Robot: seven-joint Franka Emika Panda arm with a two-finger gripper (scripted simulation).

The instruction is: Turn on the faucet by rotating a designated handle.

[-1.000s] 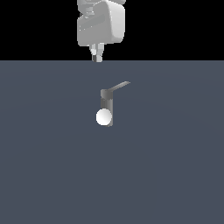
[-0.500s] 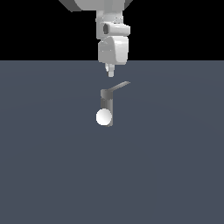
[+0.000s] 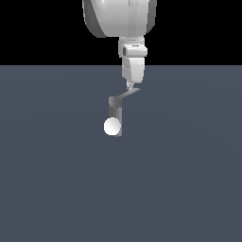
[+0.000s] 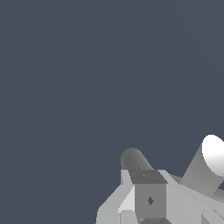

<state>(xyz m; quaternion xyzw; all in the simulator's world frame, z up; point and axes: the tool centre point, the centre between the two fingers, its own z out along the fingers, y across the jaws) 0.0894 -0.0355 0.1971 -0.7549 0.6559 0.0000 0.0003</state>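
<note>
The faucet (image 3: pixel 115 112) is a small dark grey upright post on the grey floor, with a white ball (image 3: pixel 112 127) on its front. The handle (image 3: pixel 127 95) is a thin light grey lever reaching from the post's top toward the exterior view's right. My gripper (image 3: pixel 130 86) hangs from the white arm (image 3: pixel 132 61), its tips at the lever's outer end, touching or nearly so. In the wrist view the fingers (image 4: pixel 150 200) sit pressed together, holding nothing. The white ball (image 4: pixel 214 151) on its grey body shows beside them. I cannot pick out the lever there.
The large white-grey arm body (image 3: pixel 120 19) fills the top centre of the exterior view. The flat grey floor (image 3: pixel 189 179) spreads around the faucet. A dark ribbed rounded piece (image 4: pixel 133 159) shows just beyond the fingers in the wrist view.
The arm has moved down and toward the exterior view's right, bringing the gripper from above and left of the post to the lever's outer end. The faucet and lever have not visibly moved.
</note>
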